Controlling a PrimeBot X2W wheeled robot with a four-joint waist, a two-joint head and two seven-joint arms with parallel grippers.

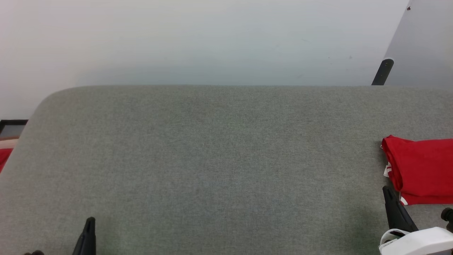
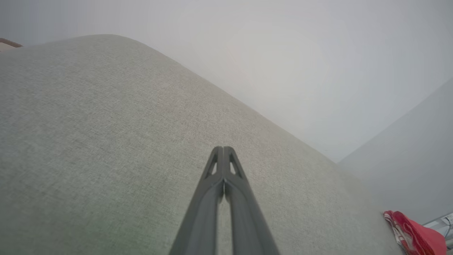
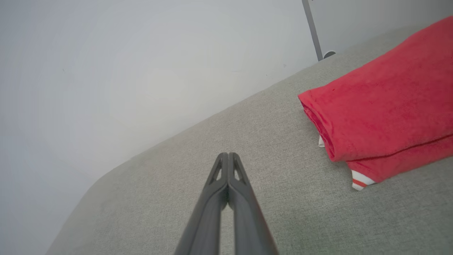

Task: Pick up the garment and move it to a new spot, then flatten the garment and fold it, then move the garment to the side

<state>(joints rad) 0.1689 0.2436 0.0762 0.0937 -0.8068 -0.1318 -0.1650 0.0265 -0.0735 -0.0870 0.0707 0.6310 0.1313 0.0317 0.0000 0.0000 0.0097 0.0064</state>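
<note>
Checking head view: garment (image 1: 421,170) lies folded at the right end of the grey tabletop (image 1: 212,159), partly cut off by the frame. Pinched-closed right gripper (image 1: 389,193) sits just beside its near corner. Closed left gripper (image 1: 91,222) is at the tabletop's near edge, far left, holding nothing. — Dev

Handling? — Ops

Left wrist view: left gripper (image 2: 223,149) tips meet over bare tabletop (image 2: 106,124). The garment (image 2: 417,233) is well off, toward the tabletop's right end. Looks like a light, limp knit. Stacked layers would likely slide apart if pulled by one ply. — Dev

Grab point? — Ops

Right wrist view: right gripper (image 3: 228,155) fingers together, empty, over the tabletop (image 3: 247,148). The garment (image 3: 382,106) is near but apart. Its rounded fold edge faces the gripper, and striped trim (image 3: 361,181) pokes out underneath. Best bet: pinch through the whole fold edge at both corners, one gripper each. Not fragile; the cloth should grip fine. — Dev

Labels, text? — Ops

No readable writing or brand. Plain red face up. — Dev
</note>
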